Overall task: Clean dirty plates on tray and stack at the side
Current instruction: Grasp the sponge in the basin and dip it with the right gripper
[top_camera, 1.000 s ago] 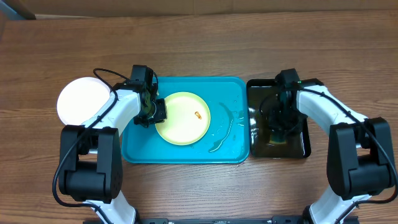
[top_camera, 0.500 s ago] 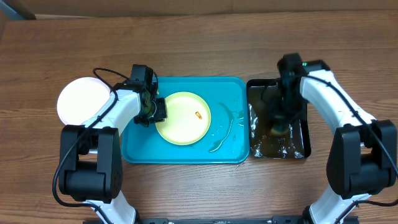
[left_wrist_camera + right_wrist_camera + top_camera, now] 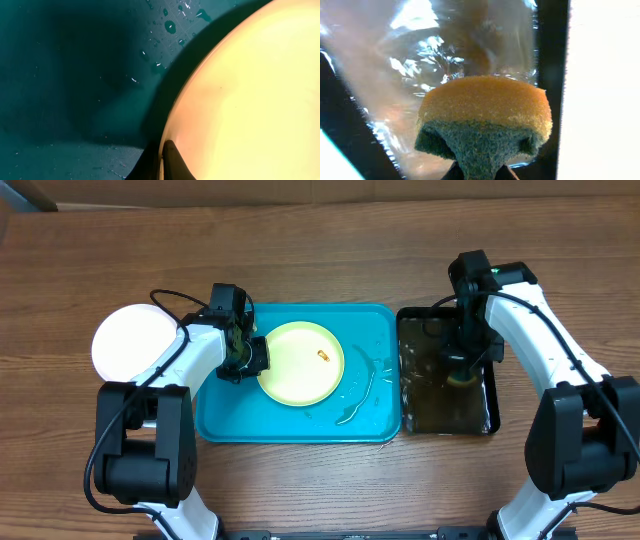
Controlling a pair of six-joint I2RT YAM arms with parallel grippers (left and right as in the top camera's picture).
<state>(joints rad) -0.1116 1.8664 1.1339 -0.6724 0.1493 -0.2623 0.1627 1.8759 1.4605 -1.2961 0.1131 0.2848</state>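
A pale yellow-green plate (image 3: 300, 362) with a small orange smear (image 3: 322, 357) lies on the turquoise tray (image 3: 225, 418). My left gripper (image 3: 250, 358) is shut on its left rim. In the left wrist view the plate (image 3: 250, 100) fills the right side, and the two dark fingertips (image 3: 172, 165) pinch its edge. The rim casts a shadow on the wet tray floor (image 3: 75, 75). My right gripper (image 3: 462, 370) is shut on an orange sponge with a green scouring side (image 3: 485, 115), held over the black tray (image 3: 425, 405).
A white plate (image 3: 125, 343) lies on the wooden table left of the turquoise tray. Water streaks (image 3: 360, 385) lie on the tray's right half. The black tray holds brownish water (image 3: 420, 50).
My left gripper has closed on the plate's rim, and the plate has shifted slightly right. My right gripper has closed on the sponge and moved it toward the black tray's far end.
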